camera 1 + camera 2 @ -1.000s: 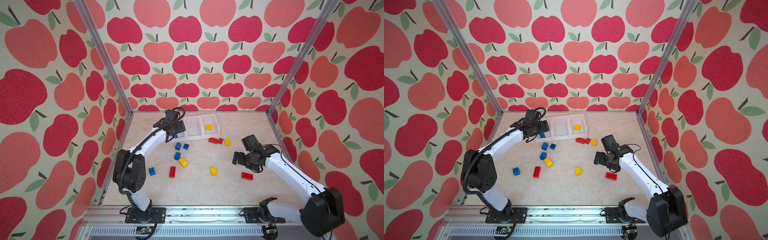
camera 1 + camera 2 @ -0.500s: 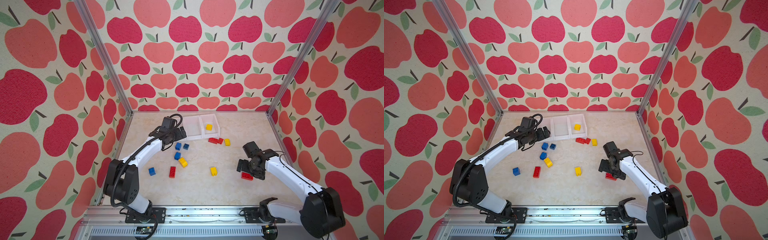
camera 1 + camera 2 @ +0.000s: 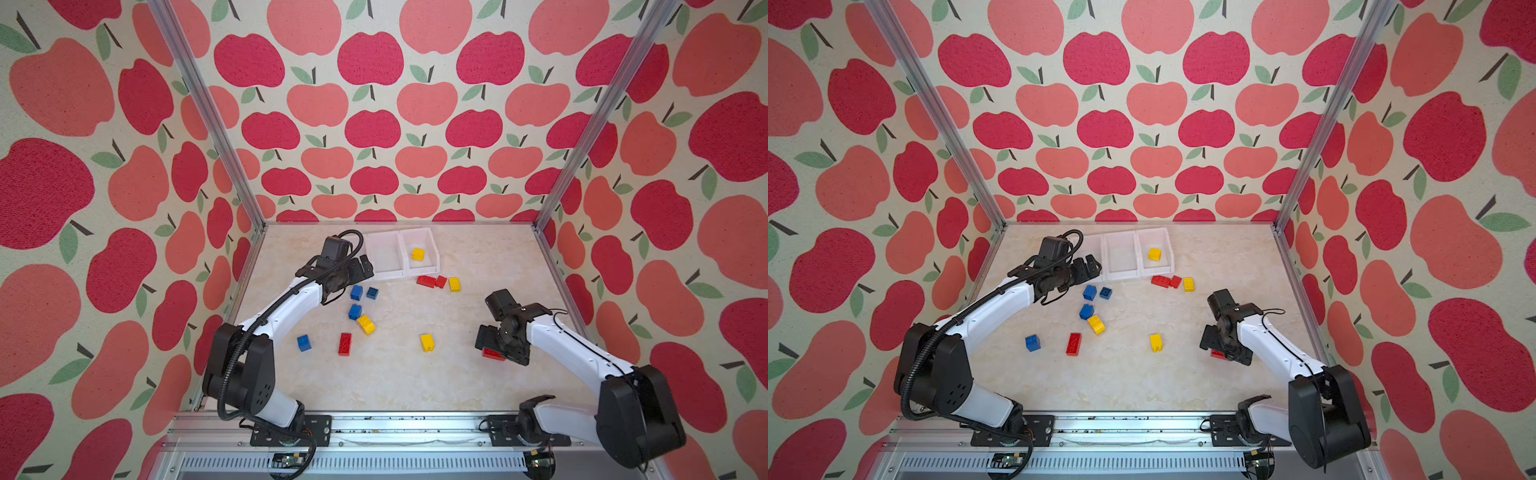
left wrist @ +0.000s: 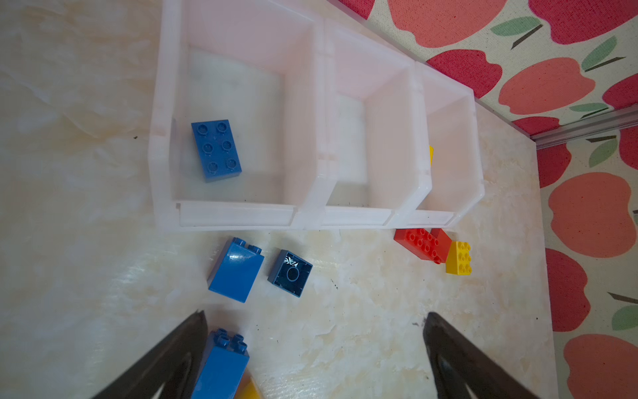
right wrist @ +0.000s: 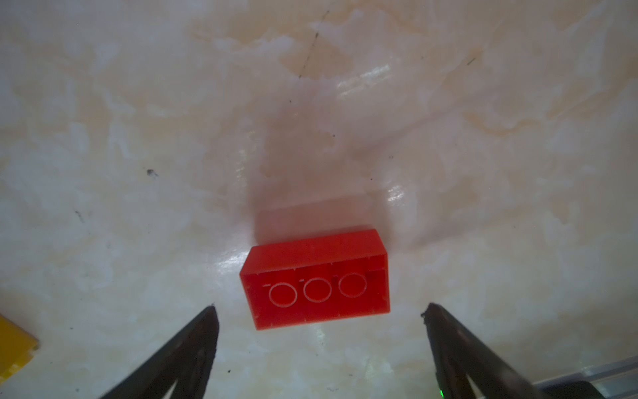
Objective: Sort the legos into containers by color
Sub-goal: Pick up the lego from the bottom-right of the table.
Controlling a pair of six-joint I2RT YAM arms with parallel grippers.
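Containers, three white plastic open-top bins joined in a row [image 3: 388, 272], sit at about 12 o'clock on the pale marbled tabletop [image 3: 415, 386]. In the left wrist view the bin at the row's 9 o'clock end holds a blue six-stud oblong brick [image 4: 215, 150]. The bin at the 3 o'clock end holds a small yellow brick [image 3: 417, 254]. Just in front of that end lies a pair of red studded bricks [image 3: 426, 281], touching each other, with a yellow six-stud brick [image 3: 454, 284] beside them. The left gripper [image 3: 359, 266] hovers near 11 o'clock by the row's 9 o'clock end, its black fingers [image 4: 179, 352] spread wide with nothing between them. A tall blue brick [image 4: 222, 366] shows just beside one finger. A blue brick on its side [image 4: 236, 269] and a dark blue square brick [image 4: 290, 273], hollow side up, lie between the gripper and the bins. In a top view the tall blue brick touches a yellow oblong brick [image 3: 366, 324]. A red oblong studded brick [image 3: 345, 344] and a blue square brick [image 3: 304, 343] lie toward 7 o'clock, and a yellow square brick [image 3: 427, 343] lies near 6 o'clock. The right gripper [image 5: 319, 307] hangs low at 4 o'clock — open, a finger either side of a red oblong hollow-faced brick [image 5: 316, 279] and apart from it. That brick's hollow underside faces the wrist camera.
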